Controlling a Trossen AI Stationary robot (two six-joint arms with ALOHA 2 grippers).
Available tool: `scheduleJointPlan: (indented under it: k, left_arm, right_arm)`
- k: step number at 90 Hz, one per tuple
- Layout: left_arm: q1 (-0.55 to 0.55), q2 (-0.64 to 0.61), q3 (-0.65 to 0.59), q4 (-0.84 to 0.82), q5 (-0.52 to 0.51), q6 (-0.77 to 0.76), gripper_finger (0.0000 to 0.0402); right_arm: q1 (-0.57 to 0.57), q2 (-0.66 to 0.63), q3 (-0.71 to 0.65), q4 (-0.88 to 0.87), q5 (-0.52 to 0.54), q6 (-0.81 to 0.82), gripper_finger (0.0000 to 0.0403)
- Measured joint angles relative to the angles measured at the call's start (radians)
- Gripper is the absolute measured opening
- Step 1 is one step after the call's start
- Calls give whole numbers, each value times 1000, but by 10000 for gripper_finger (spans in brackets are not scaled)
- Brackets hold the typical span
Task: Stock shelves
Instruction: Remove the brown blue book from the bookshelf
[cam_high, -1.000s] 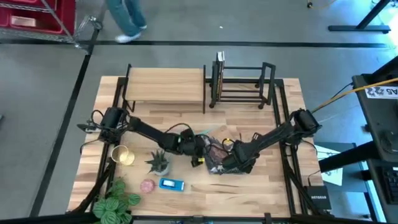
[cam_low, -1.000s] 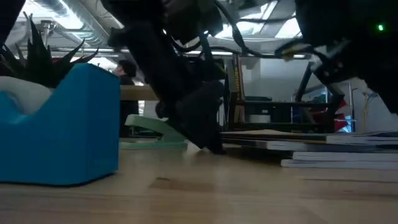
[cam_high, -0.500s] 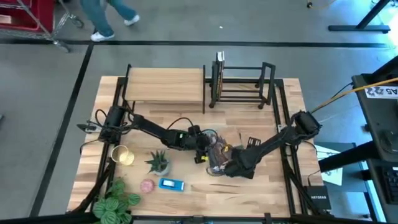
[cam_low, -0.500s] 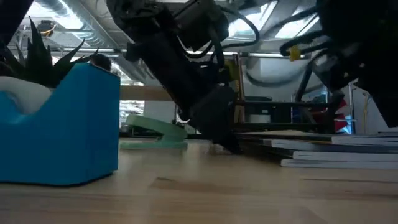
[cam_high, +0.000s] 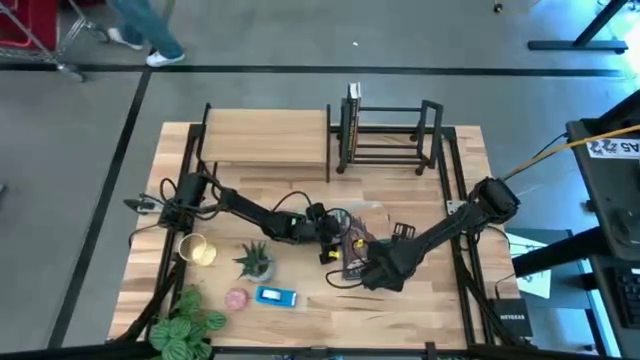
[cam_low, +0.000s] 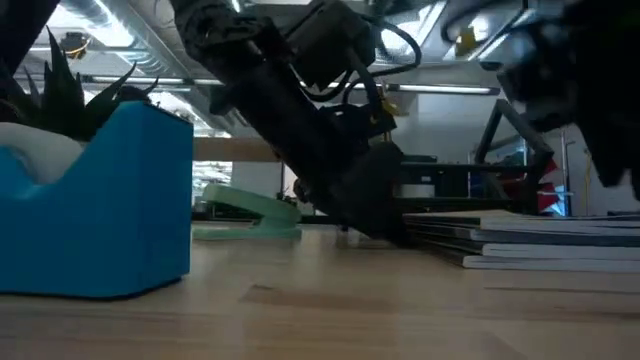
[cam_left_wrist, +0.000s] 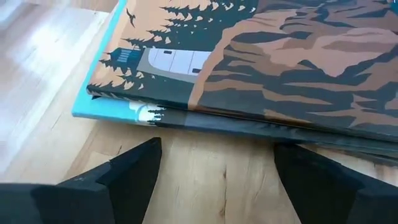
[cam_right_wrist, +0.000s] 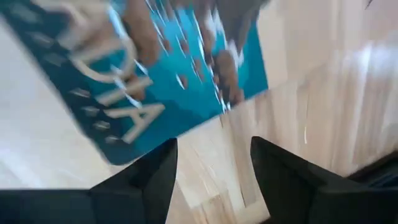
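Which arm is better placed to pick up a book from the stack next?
Probably left: the left gripper is open, low and squarely facing the book stack edge. The right gripper, also open, hovers over the cover at an angle.

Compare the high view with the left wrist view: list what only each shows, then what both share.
Only the high view shows the wood-topped shelf, the black rack, the right gripper, the plants, the blue tape dispenser and a person's legs beyond the table.

Only the left wrist view shows the top book's cover art of cliffs, pines and a white building, and the left gripper's open fingers just short of the stack's edge.

Both show the book stack on the wooden table and the left gripper.
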Motion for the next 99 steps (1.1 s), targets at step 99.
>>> scheduleJointPlan:
  k: [99]
  left_arm:
    - [57, -7, 54, -84, 38, 62, 297]
  right_arm:
    - [19, -11, -164, 141, 74, -105, 188]
